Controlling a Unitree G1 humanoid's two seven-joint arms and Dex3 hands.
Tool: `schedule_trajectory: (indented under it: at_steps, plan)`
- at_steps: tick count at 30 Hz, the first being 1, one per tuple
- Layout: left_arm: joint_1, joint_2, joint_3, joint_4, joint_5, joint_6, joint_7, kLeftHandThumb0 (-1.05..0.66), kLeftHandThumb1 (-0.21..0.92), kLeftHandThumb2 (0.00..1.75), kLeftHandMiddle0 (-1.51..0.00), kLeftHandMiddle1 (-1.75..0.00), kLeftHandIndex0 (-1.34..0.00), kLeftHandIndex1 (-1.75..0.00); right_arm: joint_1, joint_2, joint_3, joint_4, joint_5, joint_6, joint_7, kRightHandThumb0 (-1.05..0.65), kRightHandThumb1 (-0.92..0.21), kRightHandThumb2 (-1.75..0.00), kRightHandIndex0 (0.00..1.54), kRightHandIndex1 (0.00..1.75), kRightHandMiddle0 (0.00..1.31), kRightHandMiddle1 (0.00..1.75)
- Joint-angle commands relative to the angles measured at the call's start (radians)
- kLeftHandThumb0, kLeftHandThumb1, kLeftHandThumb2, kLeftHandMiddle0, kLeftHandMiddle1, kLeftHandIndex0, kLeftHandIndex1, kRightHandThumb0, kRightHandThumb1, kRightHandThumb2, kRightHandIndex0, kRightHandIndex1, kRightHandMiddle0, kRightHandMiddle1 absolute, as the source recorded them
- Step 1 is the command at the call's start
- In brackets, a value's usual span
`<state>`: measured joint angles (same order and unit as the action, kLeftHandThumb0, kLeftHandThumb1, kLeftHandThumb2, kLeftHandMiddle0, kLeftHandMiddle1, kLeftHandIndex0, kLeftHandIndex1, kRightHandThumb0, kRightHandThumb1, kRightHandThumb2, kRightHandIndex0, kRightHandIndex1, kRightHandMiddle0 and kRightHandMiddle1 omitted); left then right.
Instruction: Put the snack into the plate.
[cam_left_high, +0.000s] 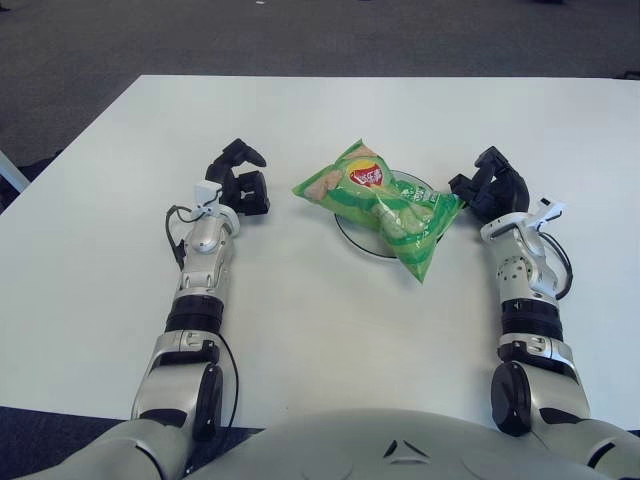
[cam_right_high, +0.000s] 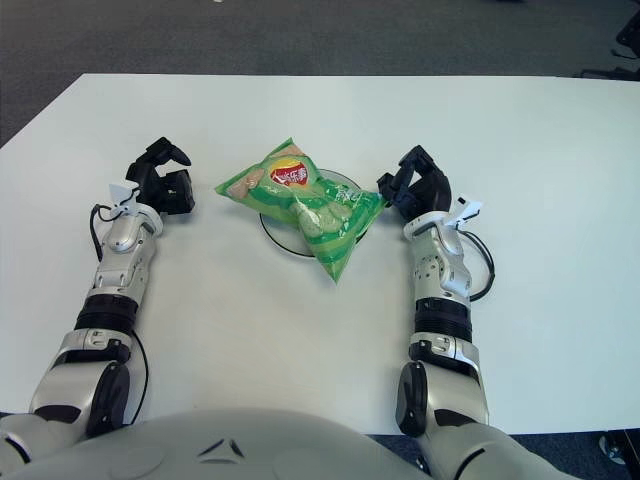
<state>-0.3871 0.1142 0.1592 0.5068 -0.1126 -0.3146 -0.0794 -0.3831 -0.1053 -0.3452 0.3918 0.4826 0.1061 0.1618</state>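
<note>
L eye: green snack bag (cam_left_high: 384, 205) lies across plate (cam_left_high: 352, 232), covering most of it, on white table (cam_left_high: 300, 320); one corner hangs past plate's near rim. Left hand (cam_left_high: 238, 180) left of plate, well apart, fingers loosely curled, holding nothing.

R eye: right hand (cam_right_high: 415, 188) just right of plate, beside bag's corner, fingers half-curled, holding nothing; contact w/ bag can't tell.

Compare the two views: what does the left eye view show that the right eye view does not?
Left eye only: a pale object at the picture's left edge, beside the table. Right eye only: floor past the table's near right edge. Both: the snack bag lying across the plate, with the left hand and right hand empty on either side.
</note>
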Motion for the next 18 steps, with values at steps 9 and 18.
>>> schedule_trajectory:
  at_steps: [9,18]
  plan:
    - [0.056,-0.065,0.018,0.054,-0.014,-0.034,0.053,-0.51,0.24,1.41,-1.32,-1.75,-0.67,-1.75,0.051,0.021,0.005,0.078,-0.01,0.044,-0.001,-0.53,-0.21,-1.45,1.37,1.75,0.7,1.75]
    - [0.07,-0.101,0.022,0.052,-0.012,-0.047,0.091,-0.52,0.22,1.44,-1.32,-1.75,-0.69,-1.75,0.062,0.015,0.0,0.064,-0.006,0.051,0.004,-0.53,-0.2,-1.46,1.37,1.75,0.71,1.75]
